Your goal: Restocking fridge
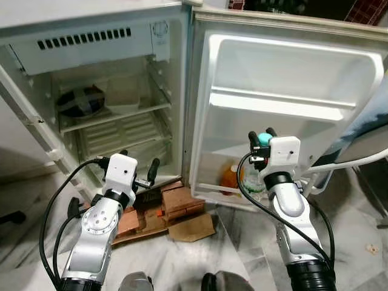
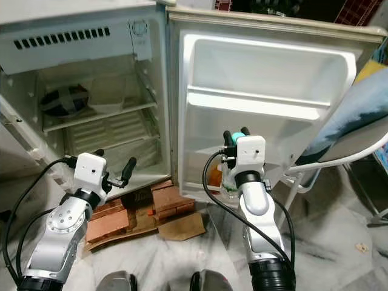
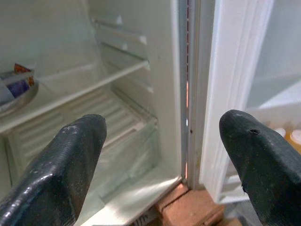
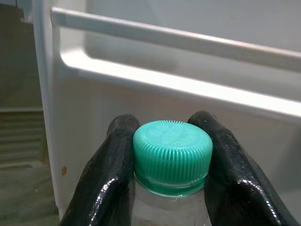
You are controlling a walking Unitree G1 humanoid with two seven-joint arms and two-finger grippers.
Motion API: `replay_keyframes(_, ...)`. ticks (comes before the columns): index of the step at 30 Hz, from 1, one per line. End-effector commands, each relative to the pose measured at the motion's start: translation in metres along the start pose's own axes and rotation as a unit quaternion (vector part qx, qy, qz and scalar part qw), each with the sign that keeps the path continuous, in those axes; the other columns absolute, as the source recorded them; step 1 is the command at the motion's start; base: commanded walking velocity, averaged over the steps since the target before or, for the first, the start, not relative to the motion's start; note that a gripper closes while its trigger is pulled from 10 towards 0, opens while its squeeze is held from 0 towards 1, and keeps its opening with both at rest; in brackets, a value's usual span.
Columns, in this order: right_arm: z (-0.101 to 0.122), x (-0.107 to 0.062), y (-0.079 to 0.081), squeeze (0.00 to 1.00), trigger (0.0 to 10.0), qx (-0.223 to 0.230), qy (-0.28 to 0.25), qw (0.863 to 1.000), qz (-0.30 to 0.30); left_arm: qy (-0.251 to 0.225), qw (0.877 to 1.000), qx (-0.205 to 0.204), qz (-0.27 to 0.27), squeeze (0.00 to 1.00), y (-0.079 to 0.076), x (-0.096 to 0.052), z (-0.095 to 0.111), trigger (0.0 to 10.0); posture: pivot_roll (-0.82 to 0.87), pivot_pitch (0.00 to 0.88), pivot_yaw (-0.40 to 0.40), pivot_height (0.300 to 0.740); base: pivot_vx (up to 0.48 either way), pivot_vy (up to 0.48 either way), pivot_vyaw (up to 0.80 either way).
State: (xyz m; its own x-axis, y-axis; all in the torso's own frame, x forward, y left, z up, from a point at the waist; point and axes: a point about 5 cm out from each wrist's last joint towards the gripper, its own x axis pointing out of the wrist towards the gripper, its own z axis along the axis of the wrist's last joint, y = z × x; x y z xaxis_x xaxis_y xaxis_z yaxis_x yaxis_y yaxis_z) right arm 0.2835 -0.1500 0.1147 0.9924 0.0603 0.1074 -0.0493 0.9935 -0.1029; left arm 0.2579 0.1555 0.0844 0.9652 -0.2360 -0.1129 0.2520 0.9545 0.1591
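A clear bottle (image 1: 257,177) with a teal cap (image 4: 172,154) hung at the open fridge door (image 1: 285,73), over its bottom rack beside an orange bottle (image 1: 230,177). The right gripper (image 1: 262,138) pinched its neck, probably to lower it upright. The left gripper (image 1: 138,170) gaped wide, holding nothing, near the fridge (image 1: 91,91). No readable label.

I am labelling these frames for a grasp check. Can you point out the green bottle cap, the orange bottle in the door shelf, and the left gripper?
green bottle cap (image 4: 172,149), right wrist view, ribbed side
orange bottle (image 1: 229,177), left eye view, body
left gripper (image 3: 162,162), left wrist view, midway between fingertips
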Motion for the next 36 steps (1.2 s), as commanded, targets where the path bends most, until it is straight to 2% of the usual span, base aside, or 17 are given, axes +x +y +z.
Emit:
replay_keyframes(1, 0.0066, 0.0053, -0.0002, 0.00, 10.0, -0.006, -0.017, 1.000, 0.002, -0.002, 1.000, -0.002, 0.005, 0.00, 0.0005, 0.0004, -0.0001, 10.0, 0.06, 0.058, -0.091, 0.740, 0.274, 0.000, 0.00)
replay_keyframes(18, 0.0053, 0.0058, 0.0004, 0.00, 10.0, -0.007, -0.018, 1.000, -0.003, 0.002, 1.000, -0.001, -0.004, 0.00, -0.0023, -0.0005, -0.0025, 10.0, 0.06, 0.055, -0.079, 0.740, 0.268, 0.000, 0.00)
replay_keyframes(23, 0.0043, 0.0050, 0.0003, 0.00, 10.0, -0.005, -0.016, 1.000, -0.002, 0.005, 1.000, 0.002, -0.004, 0.00, -0.0018, -0.0019, -0.0032, 10.0, 0.07, 0.060, -0.079, 0.740, 0.000, 0.000, 0.00)
replay_keyframes(36, 0.0038, 0.0048, 0.0018, 0.00, 10.0, -0.003, -0.014, 1.000, 0.002, 0.004, 1.000, 0.000, -0.008, 0.00, -0.0031, -0.0058, -0.0031, 10.0, 0.06, 0.075, -0.079, 0.740, 0.313, 0.000, 0.00)
